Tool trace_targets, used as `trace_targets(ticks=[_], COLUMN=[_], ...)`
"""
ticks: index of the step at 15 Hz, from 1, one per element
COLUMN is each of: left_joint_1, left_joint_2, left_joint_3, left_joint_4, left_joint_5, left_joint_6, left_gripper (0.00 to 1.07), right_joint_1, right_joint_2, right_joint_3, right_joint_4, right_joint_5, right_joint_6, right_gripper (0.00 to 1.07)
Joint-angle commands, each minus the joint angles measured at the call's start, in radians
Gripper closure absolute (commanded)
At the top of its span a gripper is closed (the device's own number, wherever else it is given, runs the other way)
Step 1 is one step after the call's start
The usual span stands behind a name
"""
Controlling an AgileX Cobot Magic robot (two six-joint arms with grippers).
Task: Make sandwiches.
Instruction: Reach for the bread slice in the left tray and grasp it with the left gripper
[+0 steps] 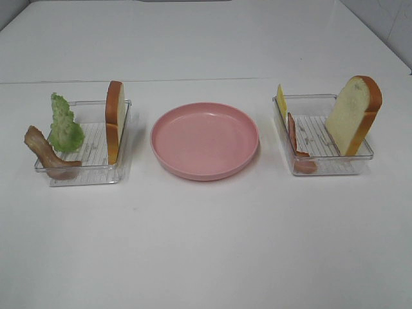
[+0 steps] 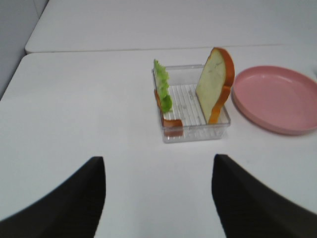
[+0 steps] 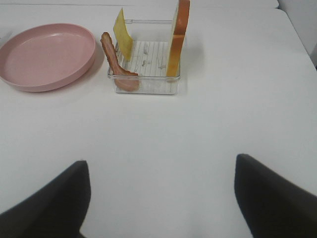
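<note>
Showing only as dark finger stubs cut off by the frame edge, the left gripper (image 2: pixel 158 159) and right gripper (image 3: pixel 162 161) are seen in the wrist views alone. Both are spread wide with nothing between them. The sandwich pieces are kept unstacked. The lettuce (image 1: pixel 65 125), left bacon strip (image 1: pixel 45 151) and upright left bread slice (image 1: pixel 114 119) are held in the left tray (image 1: pixel 84 174). The bacon is largely hidden behind the lettuce in the left wrist view. The cheese square (image 1: pixel 281 102), right bacon strip (image 1: pixel 295 138) and leaning right bread slice (image 1: pixel 353 116) are held in the right tray (image 1: pixel 325 168). Each tray is set well apart from its gripper, with the pink plate (image 1: pixel 205 140) between them.
</note>
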Motion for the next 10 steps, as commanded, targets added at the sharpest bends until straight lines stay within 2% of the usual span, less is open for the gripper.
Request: trace_targets(ticks=[1, 3, 5, 10], left_joint_1=[0.000, 0.000, 0.000, -0.023], left_joint_2=[0.219, 0.431, 0.599, 1.118], left_joint_3=[-0.019, -0.097, -0.189, -0.581], left_joint_4=[-0.126, -0.179, -0.201, -0.206], left_joint_5=[-0.123, -0.108, -0.065, 0.248], left_joint_6=[-0.005, 0.066, 0.109, 0.112], left_gripper=[0.46, 0.46, 0.46, 0.46], right_joint_1=[-0.006, -0.006, -0.006, -0.006], right_joint_2=[-0.009, -0.009, -0.009, -0.009], right_joint_3=[0.002, 0.002, 0.002, 0.002], right_joint_4=[-0.002, -0.002, -0.002, -0.002], right_joint_5=[-0.013, -0.013, -0.013, -0.013], right_joint_6=[-0.002, -0.002, -0.002, -0.002], right_gripper=[0.31, 0.31, 0.31, 0.31])
